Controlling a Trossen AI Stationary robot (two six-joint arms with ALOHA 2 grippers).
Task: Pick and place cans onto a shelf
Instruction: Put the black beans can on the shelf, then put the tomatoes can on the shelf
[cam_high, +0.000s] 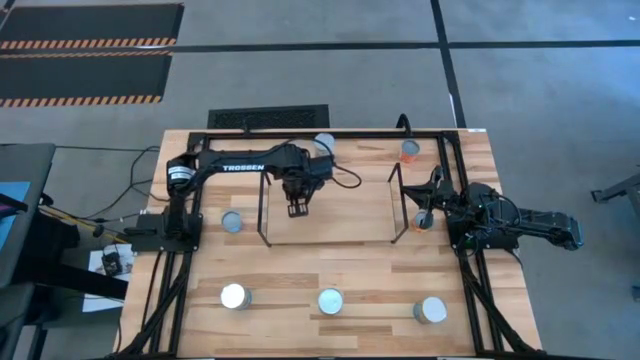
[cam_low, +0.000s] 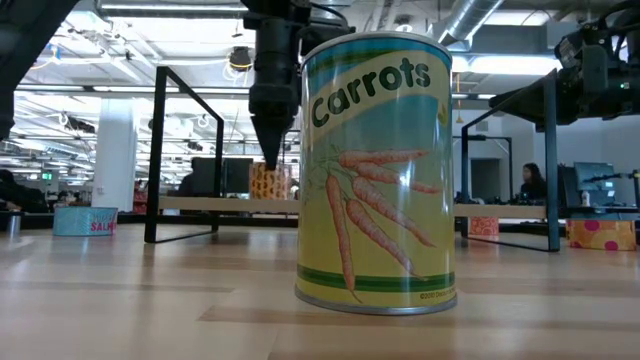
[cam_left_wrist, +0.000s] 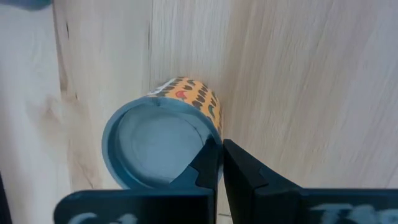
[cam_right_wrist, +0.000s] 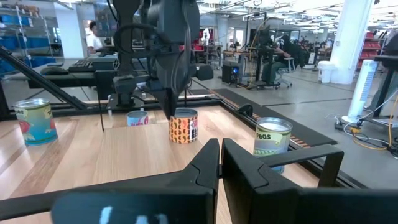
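Observation:
The shelf (cam_high: 345, 215) is a low light-wood platform between black wire uprights at the table's middle. One orange-patterned can (cam_left_wrist: 186, 99) with a bluish top stands upright on it near its left end; it also shows in the low view (cam_low: 270, 183) and the right wrist view (cam_right_wrist: 183, 126). My left gripper (cam_high: 298, 208) is shut and points down right above this can's top. My right gripper (cam_right_wrist: 221, 155) is slightly open and empty, level, at the shelf's right end (cam_high: 430, 195). My left gripper's shut fingertips (cam_left_wrist: 211, 155) stand at the rim of the can's top (cam_left_wrist: 193, 146), coming from above and pointing down. I cannot tell whether they touch it. The can stands upright on the shelf.
Other cans stand on the table: a carrots can (cam_low: 378, 170) at the near middle (cam_high: 330, 301), two more along the near edge (cam_high: 234, 296) (cam_high: 431, 311), a blue one left of the shelf (cam_high: 232, 221), two at the far edge (cam_high: 323, 143) (cam_high: 409, 150), a peas can (cam_right_wrist: 272, 142).

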